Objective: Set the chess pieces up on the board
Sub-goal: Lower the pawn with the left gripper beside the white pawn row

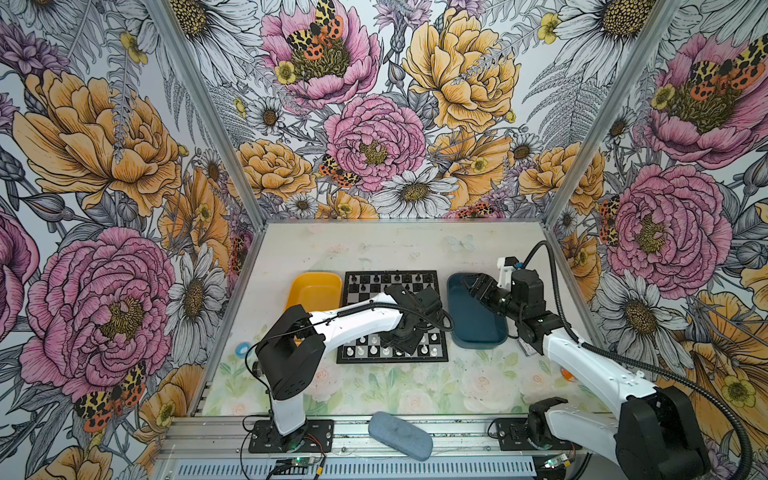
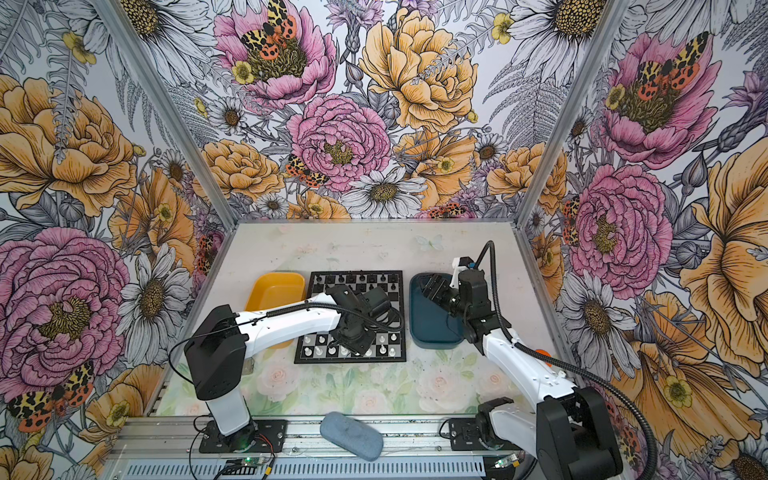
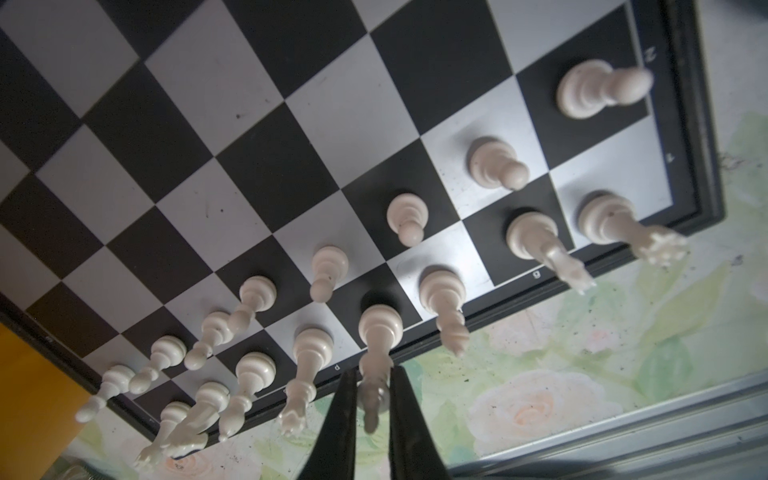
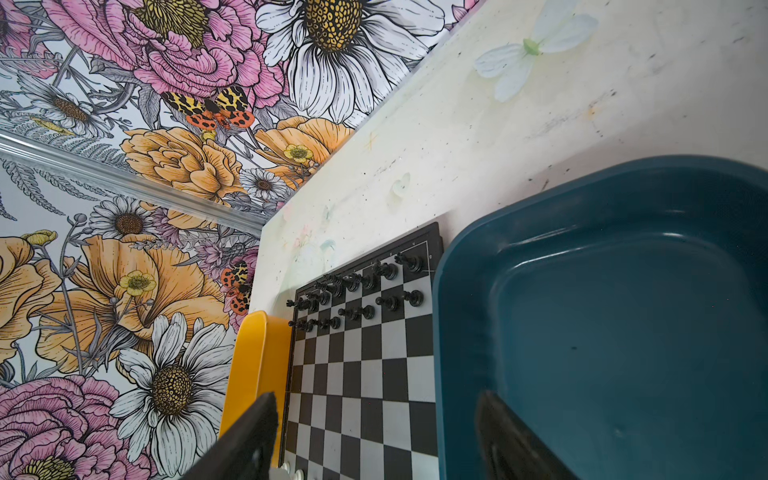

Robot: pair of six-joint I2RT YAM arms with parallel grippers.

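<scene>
Left fingers (image 3: 341,419), tapered black wedges, tight on a glossy white chessman (image 3: 380,332), perhaps king; right fingers (image 4: 249,440) apart, empty.

Left tool (image 1: 405,345) hangs over the board (image 1: 365,291); right tool (image 1: 469,286) over blue tray (image 1: 478,332).

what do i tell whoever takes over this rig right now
Left tool: shut on the top of a white piece standing in the near row of the board.
Right tool: open, holding nothing, above the blue tray.
Done: black pieces stand in the far two rows; other white pieces stand in the near two rows, which look full. Both trays look empty, though the arm hides part of the yellow tray.
Left: release the piece, lift clear, check the lineup.
</scene>
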